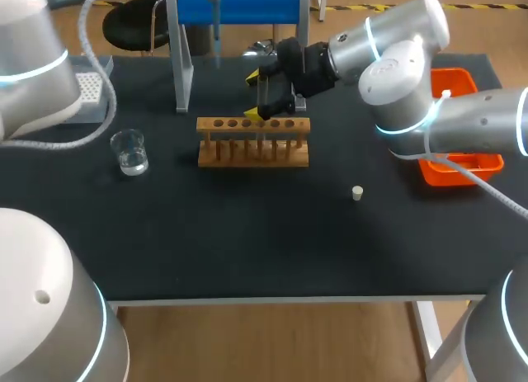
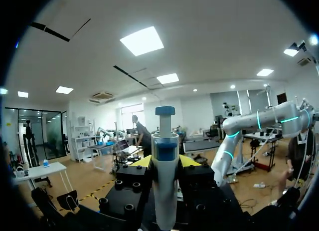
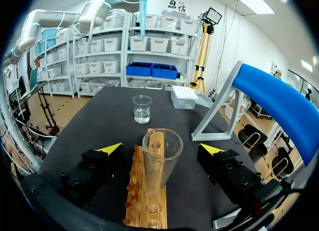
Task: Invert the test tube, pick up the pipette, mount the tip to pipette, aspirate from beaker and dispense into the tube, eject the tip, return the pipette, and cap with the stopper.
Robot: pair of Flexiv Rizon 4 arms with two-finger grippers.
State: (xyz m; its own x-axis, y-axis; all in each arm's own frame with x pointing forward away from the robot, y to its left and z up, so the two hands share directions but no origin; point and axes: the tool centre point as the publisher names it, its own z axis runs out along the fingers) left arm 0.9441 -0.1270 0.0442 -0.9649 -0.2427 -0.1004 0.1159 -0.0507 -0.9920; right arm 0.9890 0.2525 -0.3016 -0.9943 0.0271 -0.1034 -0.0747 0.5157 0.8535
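As far as the dark surface (image 1: pixel 247 233) shows, the task is around its middle. Beyond the right tool (image 1: pixel 259 95) rises the blue stand (image 1: pixel 247 4). There, by my judgement, the left tool (image 2: pixel 165 162) is clenched on the pipette (image 2: pixel 164 176), with a yellow tip pressed against each side of its white body, so the pick-up looks done. The pipette's lower end has a tip mounted on it.

Directly under the right tool sits the wooden rack (image 1: pixel 253 143). The tip box (image 1: pixel 92 89) lies well beyond the rack on the left arm's side, and the beaker (image 1: pixel 129 151), with liquid in it, stands ahead of the right tool past the rack's far end.

The test tube (image 3: pixel 162 158) stands upright in the rack, mouth up, between the right tool's fingers. Those fingers are spread wide and clear of the glass, so the tool is released and the inversion seems finished.

The stopper (image 1: pixel 357 193) lies loose on the surface, well apart from both tools.

Aspirating looks done; dispensing, ejecting the tip, returning the pipette and capping are all left to do.
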